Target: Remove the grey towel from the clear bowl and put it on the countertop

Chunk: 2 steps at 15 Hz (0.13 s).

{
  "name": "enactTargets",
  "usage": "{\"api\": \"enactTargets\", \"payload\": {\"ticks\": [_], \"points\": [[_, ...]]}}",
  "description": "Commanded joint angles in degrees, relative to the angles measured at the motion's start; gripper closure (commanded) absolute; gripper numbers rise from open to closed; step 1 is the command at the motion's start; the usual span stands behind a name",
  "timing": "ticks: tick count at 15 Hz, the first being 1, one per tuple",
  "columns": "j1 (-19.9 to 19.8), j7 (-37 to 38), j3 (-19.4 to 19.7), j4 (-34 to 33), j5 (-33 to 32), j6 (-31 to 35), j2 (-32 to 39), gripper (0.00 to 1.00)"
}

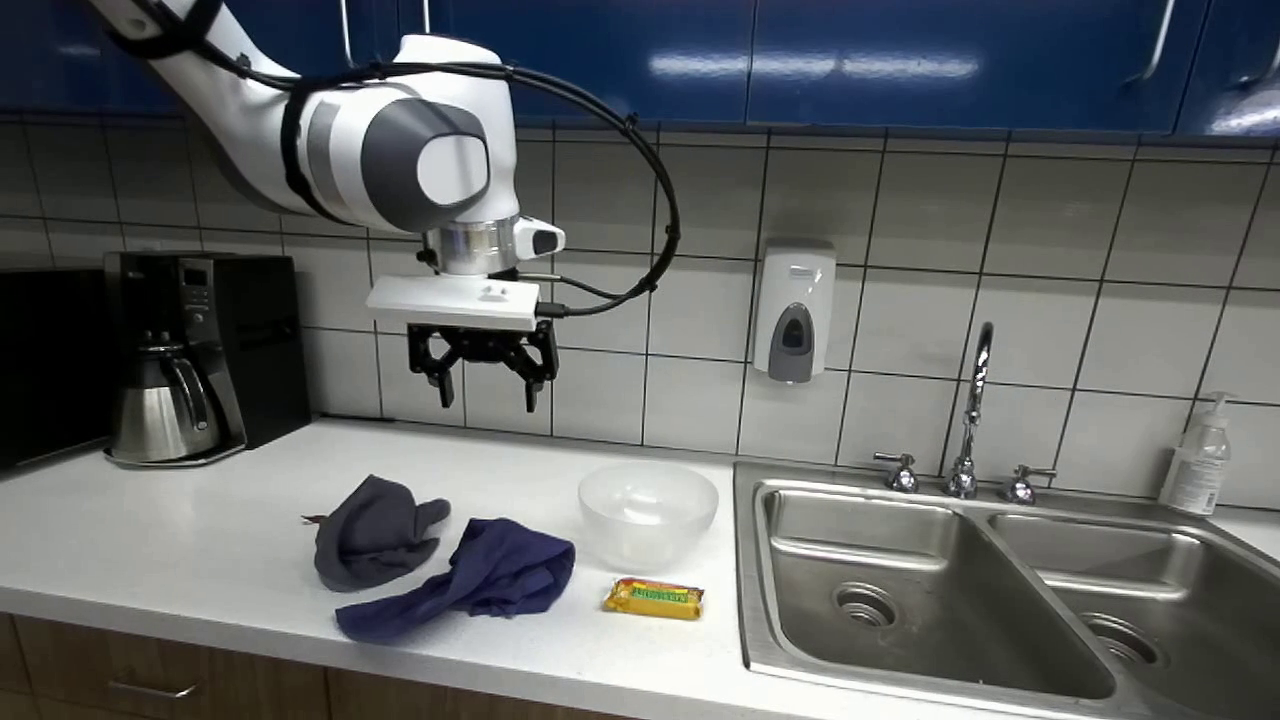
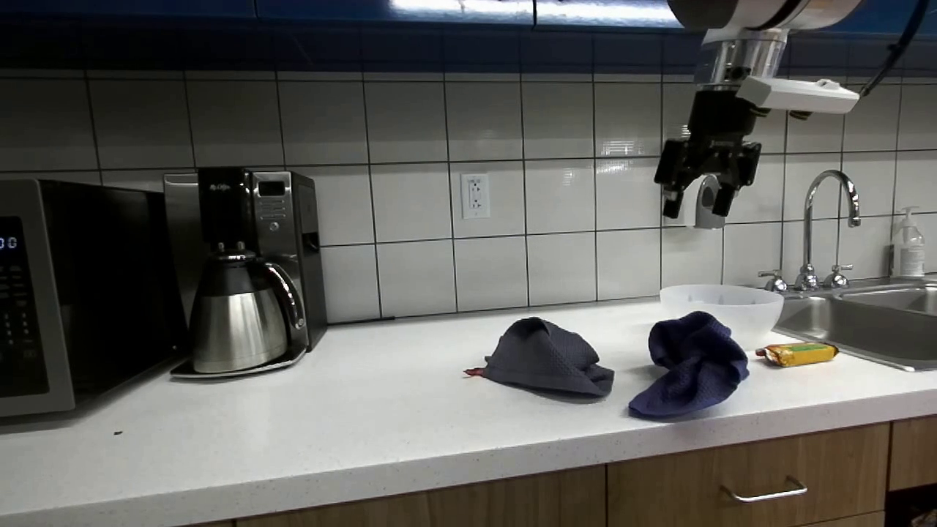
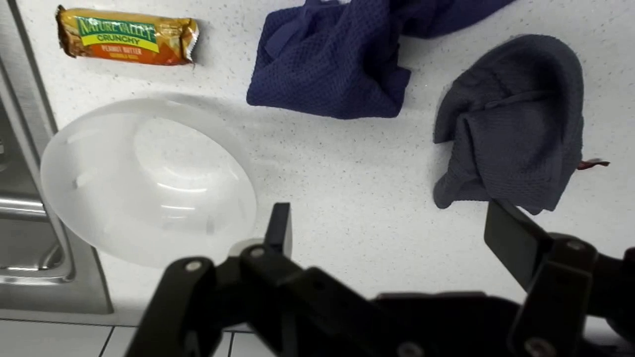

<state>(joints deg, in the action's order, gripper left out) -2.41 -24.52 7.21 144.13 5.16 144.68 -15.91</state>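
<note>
The grey towel (image 1: 375, 540) lies crumpled on the white countertop (image 1: 200, 530), left of the blue towel in both exterior views (image 2: 545, 359). A small red tip sticks out from under its edge. In the wrist view the grey towel (image 3: 516, 148) is at the right. The clear bowl (image 1: 645, 535) stands upright beside the sink; its inside looks empty in the wrist view (image 3: 94, 208). My gripper (image 1: 489, 402) hangs well above the counter with its fingers apart and nothing between them. It also shows open in the wrist view (image 3: 386, 206).
A dark blue towel (image 1: 500, 575) lies between the grey towel and the bowl. A yellow snack bar (image 1: 655, 598) lies in front of the bowl. The sink (image 1: 752, 600) is beside the bowl. A coffee maker (image 2: 241, 315) and a microwave (image 2: 58, 293) stand at the far end.
</note>
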Motion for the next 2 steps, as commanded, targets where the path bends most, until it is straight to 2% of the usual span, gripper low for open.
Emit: {"api": "enactTargets", "payload": {"ticks": [1, 2], "points": [[0.73, 0.37, 0.66, 0.11, -0.42, -0.11, -0.23, 0.00], [0.77, 0.40, 0.61, 0.20, -0.43, -0.11, -0.28, 0.00]]}}
